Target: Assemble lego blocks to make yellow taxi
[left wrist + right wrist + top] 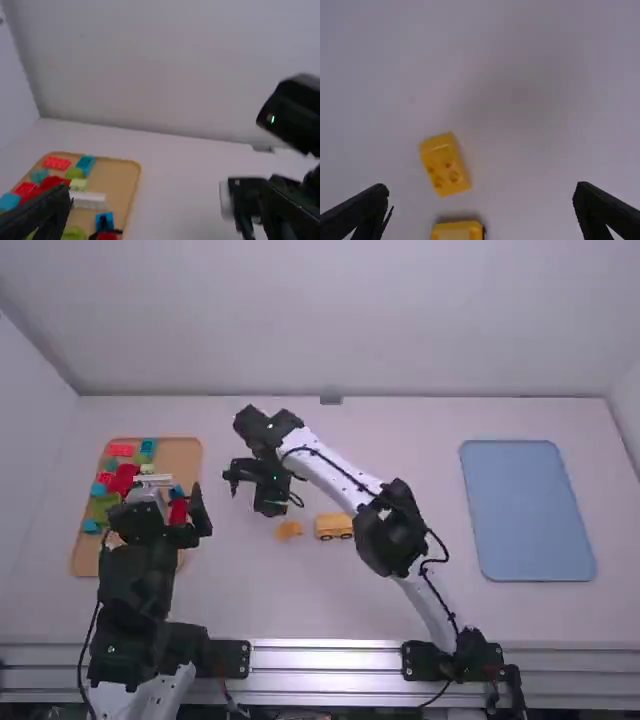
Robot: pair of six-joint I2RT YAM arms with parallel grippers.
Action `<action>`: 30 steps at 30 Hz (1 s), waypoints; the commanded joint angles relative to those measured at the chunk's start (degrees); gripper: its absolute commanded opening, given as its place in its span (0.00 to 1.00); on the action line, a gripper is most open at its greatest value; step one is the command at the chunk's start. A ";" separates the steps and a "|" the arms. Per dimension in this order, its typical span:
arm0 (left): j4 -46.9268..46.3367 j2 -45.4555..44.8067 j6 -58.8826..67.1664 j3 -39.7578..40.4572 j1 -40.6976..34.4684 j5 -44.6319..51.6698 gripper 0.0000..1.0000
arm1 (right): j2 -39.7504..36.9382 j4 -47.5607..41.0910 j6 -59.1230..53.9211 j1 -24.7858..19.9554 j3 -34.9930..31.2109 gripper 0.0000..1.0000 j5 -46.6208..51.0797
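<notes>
Fingers spread on our left hand and right hand; yellow block sits at nine o'clock of wheeled base, placed near, we judge, for stacking

The right arm pairs smooth white, tubular links with bulky black joints, and a thin black cable runs outside its shell; a small green light glows on a black section. The left arm is largely black, with a white link and a dark cable beside it. Both the left hand and the right hand are black, the latter's fingers tapering to blunt, rounded tips.
</notes>
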 commanded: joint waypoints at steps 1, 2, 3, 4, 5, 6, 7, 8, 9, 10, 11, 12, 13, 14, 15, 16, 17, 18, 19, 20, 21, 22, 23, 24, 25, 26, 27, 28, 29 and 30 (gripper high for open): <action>1.84 2.69 2.93 0.00 0.31 6.40 0.99 | -4.70 -0.72 0.48 -3.58 2.89 0.98 -6.91; 3.30 4.28 3.98 0.04 0.20 8.46 0.99 | -5.84 -0.68 -0.35 -4.92 2.45 0.98 -10.29; 3.93 5.05 4.11 0.07 0.24 9.11 0.99 | -6.32 -0.68 -0.85 -5.44 2.23 0.98 -11.67; 4.96 6.29 4.04 0.11 0.37 9.84 0.99 | -6.91 -0.66 -1.68 -6.38 1.86 0.98 -14.27; 5.77 7.43 3.85 0.17 0.37 10.05 0.99 | -7.45 -0.48 -2.21 -7.17 1.55 0.98 -16.04; 7.39 10.67 3.72 0.68 0.07 10.43 0.99 | -8.59 0.52 -2.51 -8.94 0.42 0.98 -19.41; 7.39 10.67 3.72 0.68 0.07 10.43 0.99 | -8.59 0.52 -2.51 -8.94 0.42 0.98 -19.41; 8.48 13.90 4.17 1.46 -0.11 10.54 0.99 | -10.01 2.51 -1.68 -10.25 -1.51 0.98 -20.22; 8.85 15.45 5.03 1.97 -0.07 11.54 0.99 | -10.69 3.93 -0.61 -10.71 -2.64 0.98 -20.20; 9.27 17.92 6.93 2.95 0.13 14.08 0.99 | -11.85 6.01 0.59 -11.26 -4.55 0.98 -19.50; 9.31 18.36 7.23 3.15 0.20 14.62 0.99 | -12.07 6.36 0.83 -11.32 -4.92 0.98 -19.28; 9.75 23.06 8.74 5.51 0.68 19.71 0.99 | -14.75 11.02 4.37 -12.07 -9.25 0.98 -16.59; 9.86 25.09 9.09 6.69 0.76 21.40 0.99 | -16.24 13.46 6.08 -12.35 -11.47 0.98 -14.86; 9.84 27.69 9.51 8.33 0.74 22.75 0.99 | -18.10 16.74 8.09 -12.57 -14.43 0.98 -13.49; 9.79 29.05 10.05 9.16 0.59 23.61 0.99 | -19.10 18.23 8.59 -12.72 -16.11 0.98 -12.81; 9.55 32.89 12.48 11.54 0.57 26.67 0.99 | -22.77 22.99 9.68 -12.76 -21.59 0.98 -11.15; 9.33 34.73 13.66 12.57 0.76 28.35 0.99 | -24.57 25.18 9.77 -12.76 -24.48 0.98 -10.60; 8.90 37.46 15.76 14.14 0.81 31.17 0.99 | -27.54 27.89 9.75 -12.79 -28.55 0.98 -9.25; 7.96 41.03 18.86 16.15 0.59 35.17 0.99 | -31.80 31.74 9.77 -13.14 -34.51 0.98 -7.65; 7.34 42.62 20.57 17.09 0.46 37.20 0.99 | -33.33 33.11 9.68 -13.27 -36.79 0.98 -7.32; 6.43 44.30 22.82 18.03 0.39 39.39 0.99 | -35.54 34.84 9.46 -13.46 -39.82 0.98 -6.71; 4.22 46.84 27.89 19.65 0.31 43.65 0.99 | -38.97 37.99 9.35 -13.77 -44.83 0.99 -6.40; 1.33 49.27 33.92 21.16 0.33 48.41 0.99 | -42.27 41.53 9.33 -14.45 -49.90 0.99 -6.93; 0.92 49.57 34.82 21.33 0.33 49.03 0.99 | -42.69 42.01 9.35 -14.58 -50.56 0.99 -6.99; -2.43 51.91 42.23 22.60 0.39 53.83 0.99 | -45.79 45.64 9.42 -15.56 -55.69 0.98 -7.10; -5.79 53.88 49.29 23.39 0.37 57.72 0.99 | -48.70 49.48 10.36 -16.98 -60.74 0.99 -7.37; -7.41 54.77 52.70 23.65 0.33 59.28 0.99 | -49.83 51.30 10.91 -17.84 -63.06 0.99 -8.02; -8.96 55.63 56.22 23.76 0.31 60.52 0.99 | -50.95 53.02 11.17 -18.82 -65.26 0.99 -8.90; -11.06 56.85 60.85 23.71 0.33 62.10 0.99 | -52.26 55.87 11.30 -20.52 -68.63 0.98 -11.45; -12.59 57.86 64.04 23.47 0.33 63.01 0.99 | -53.11 58.36 11.23 -22.27 -71.52 0.99 -14.93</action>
